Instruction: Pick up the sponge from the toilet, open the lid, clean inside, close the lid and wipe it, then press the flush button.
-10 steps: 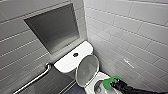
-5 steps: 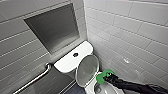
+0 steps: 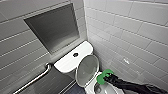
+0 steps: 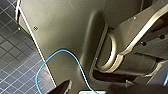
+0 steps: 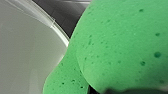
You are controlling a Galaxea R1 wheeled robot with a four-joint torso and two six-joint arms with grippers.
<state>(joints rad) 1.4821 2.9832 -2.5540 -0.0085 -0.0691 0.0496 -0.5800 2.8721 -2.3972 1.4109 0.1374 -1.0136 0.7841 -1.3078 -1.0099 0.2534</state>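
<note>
Gripping the sponge (image 3: pixel 101 78), my right end effector (image 3: pixel 107 77) is pinched shut on the bright green block, and my dark right arm reaches in from the lower right of the head view. The sponge sits at the far edge of the open bowl of the toilet (image 3: pixel 88 87), just beside the lower edge of the lid (image 3: pixel 87 70); whether it touches the ceramic I cannot tell. The lid stands raised, its greyish hollow underside facing me, leaning back toward the tank (image 3: pixel 66 62). On the flat white tank top lies the round flush button (image 3: pixel 75 54), well apart from the sponge. In my right wrist view the sponge (image 5: pixel 120 45) bulks large and porous, with a curved white surface of the toilet (image 5: pixel 25 57) close beside it. Behind the tank, a grey recessed niche (image 3: pixel 55 27) is set in the pale tiled wall (image 3: pixel 130 30), and a metal grab bar (image 3: pixel 35 78) runs along the wall to the left of the tank. My left wrist view looks past a blue cable (image 4: pixel 50 65) to the dark tiled floor (image 4: pixel 15 62).
</note>
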